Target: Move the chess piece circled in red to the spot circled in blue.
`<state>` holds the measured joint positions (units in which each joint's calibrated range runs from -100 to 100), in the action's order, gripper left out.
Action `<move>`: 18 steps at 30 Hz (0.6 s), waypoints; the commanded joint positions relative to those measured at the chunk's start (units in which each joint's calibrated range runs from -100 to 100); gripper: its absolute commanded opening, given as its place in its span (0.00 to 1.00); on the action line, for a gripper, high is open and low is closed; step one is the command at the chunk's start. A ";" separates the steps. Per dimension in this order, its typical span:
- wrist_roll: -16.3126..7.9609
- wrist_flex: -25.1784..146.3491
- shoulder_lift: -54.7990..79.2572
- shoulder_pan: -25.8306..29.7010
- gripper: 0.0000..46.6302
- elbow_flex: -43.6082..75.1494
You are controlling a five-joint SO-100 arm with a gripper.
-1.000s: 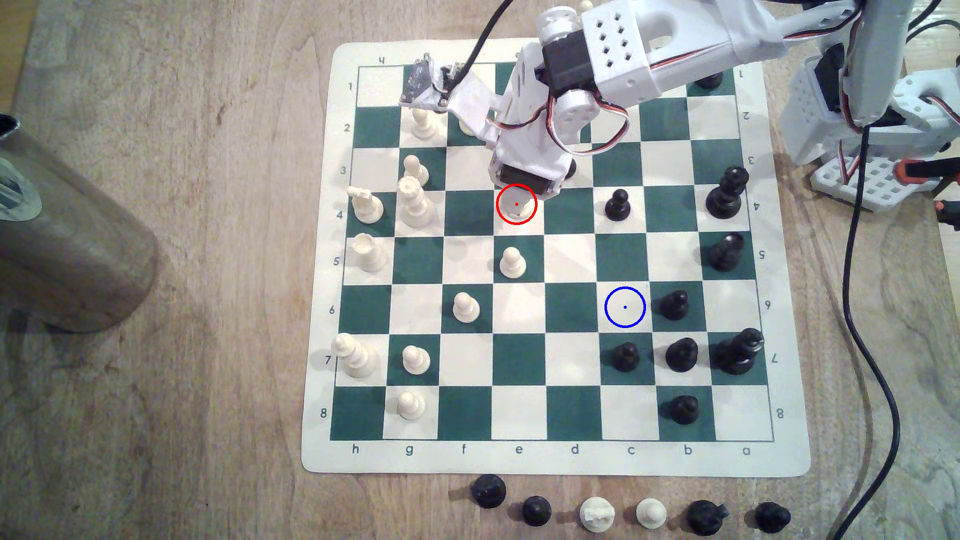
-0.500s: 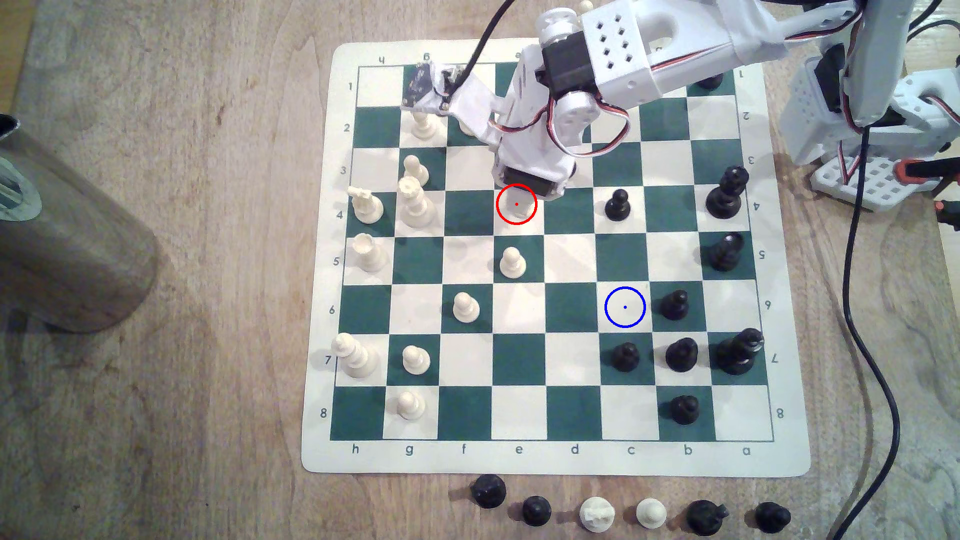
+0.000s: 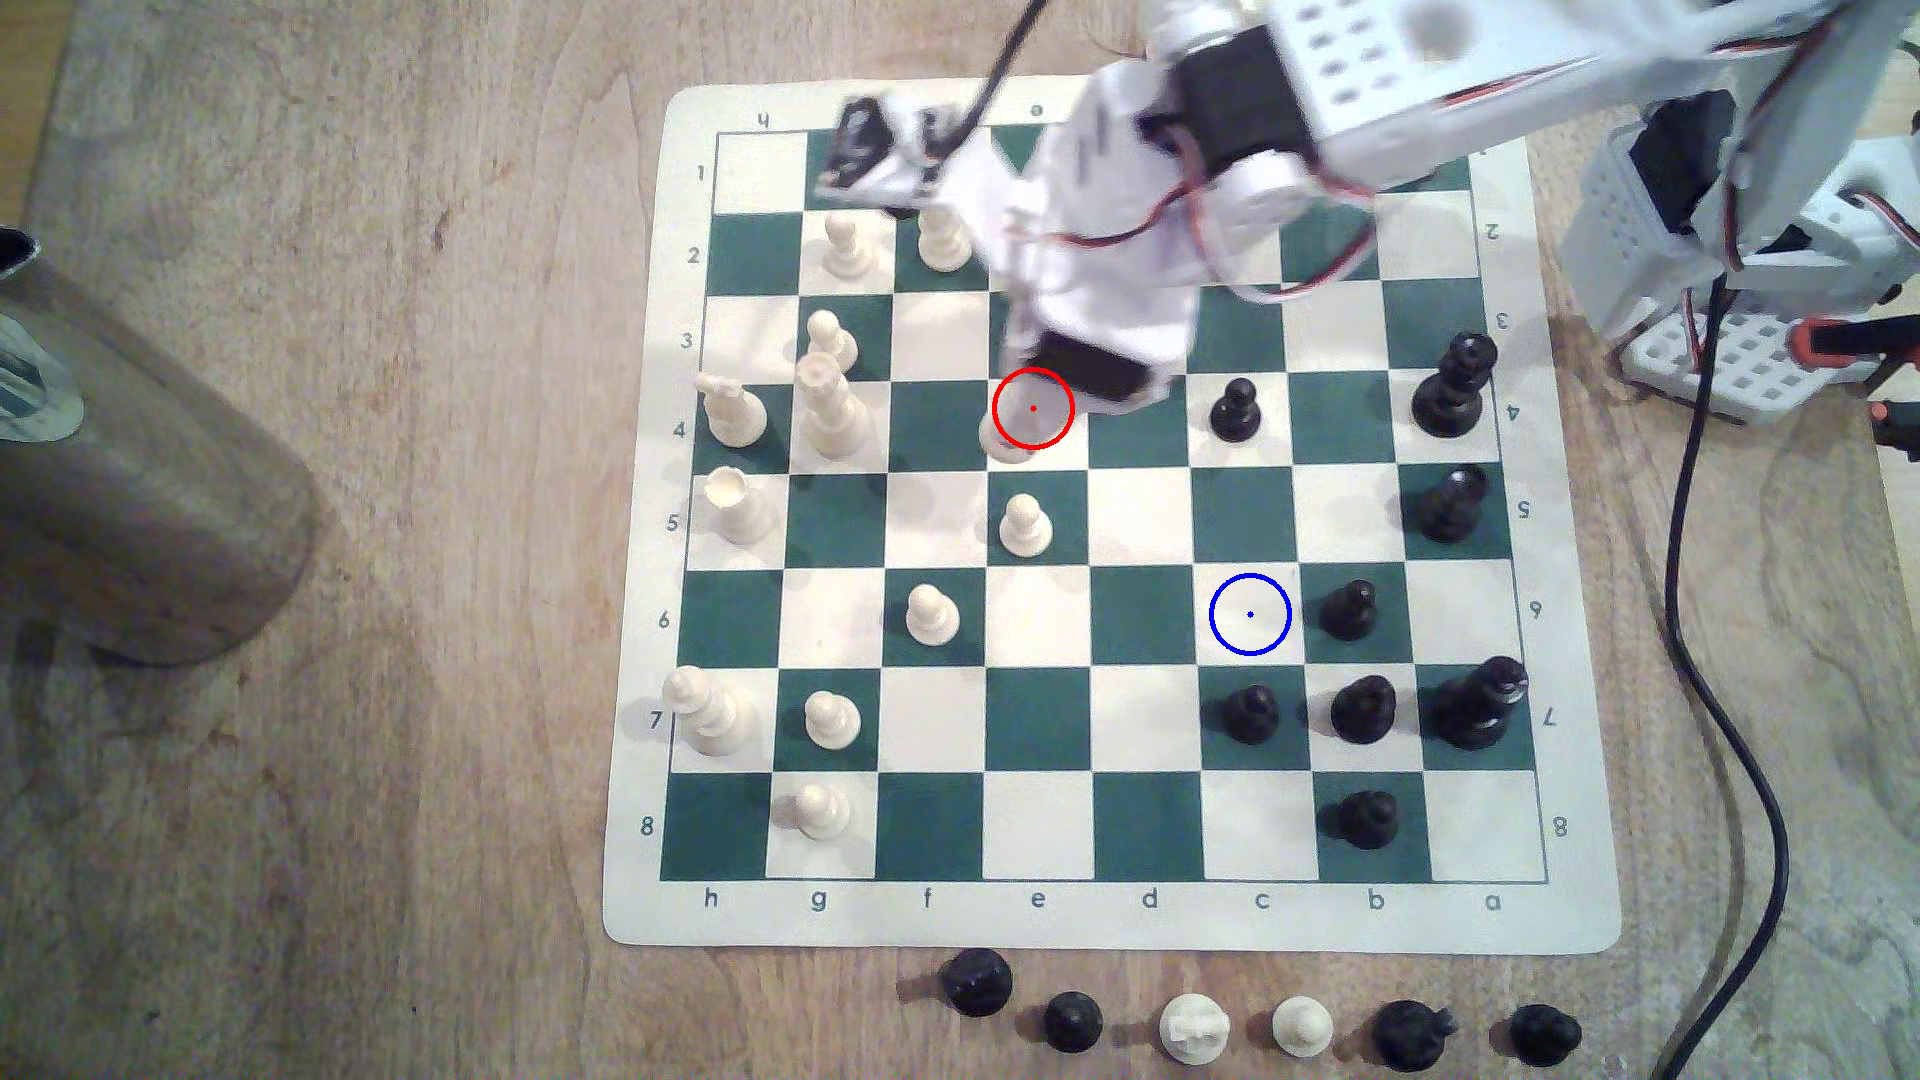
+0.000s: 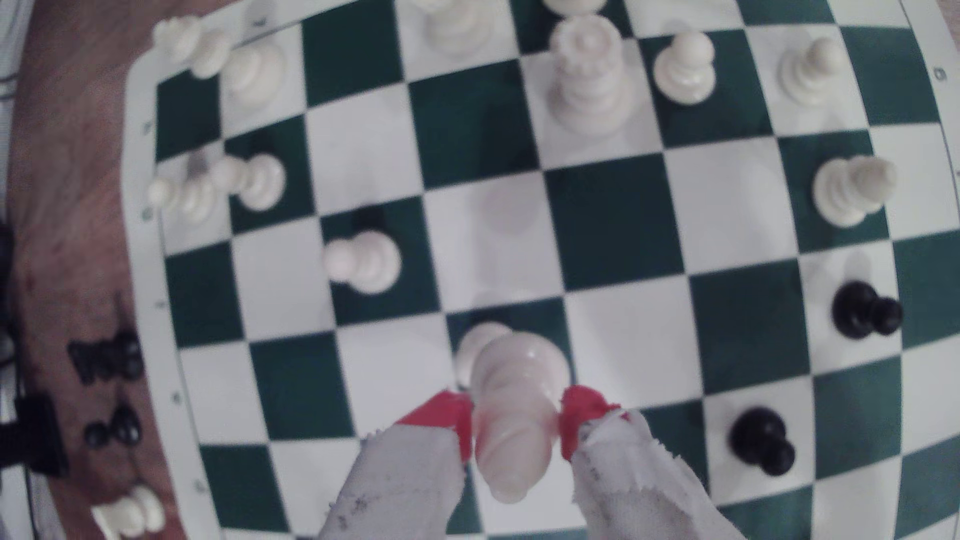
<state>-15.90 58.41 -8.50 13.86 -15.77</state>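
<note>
The gripper is closed on the chess piece, a cream-white bishop. In the wrist view its two red-tipped fingers, wrapped lower down in frayed white cloth, press against the bishop's narrow waist from either side, and the bishop's flared base points away toward the board. The base is lifted clear of the mat; the picture is blurred.

In the exterior view the bishop shows as a pale blur at the lower left edge of the red ring, over the e4 square, just below the gripper's dark block. The white arm reaches in from the exterior view's upper right and is smeared with motion.

Directly below the held bishop stands a white pawn, on e5 — one square away. A black pawn stands on c4, toward the exterior view's right.

The spot is a cream square at c6, marked by a blue ring with a centre dot, and nothing stands on it. It lies well apart from the held bishop, lower and toward the exterior view's right, with a black pawn just beside it on b6.

The green-and-white board mat lies on a wooden table. A row of captured pieces sits on the table below the mat.
</note>
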 commanded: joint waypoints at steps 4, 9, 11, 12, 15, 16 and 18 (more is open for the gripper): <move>-0.20 0.89 -19.85 3.15 0.00 -8.80; -0.05 -1.49 -24.60 7.61 0.00 -19.50; -0.15 -1.24 -24.43 8.00 0.00 -20.31; 0.00 -1.24 -23.92 8.78 0.00 -20.77; 0.05 -1.24 -22.73 10.58 0.00 -20.86; 0.20 -1.32 -22.40 11.05 0.00 -20.86; 0.44 -1.98 -21.29 12.77 0.00 -21.13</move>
<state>-15.85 57.93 -28.78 24.48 -37.73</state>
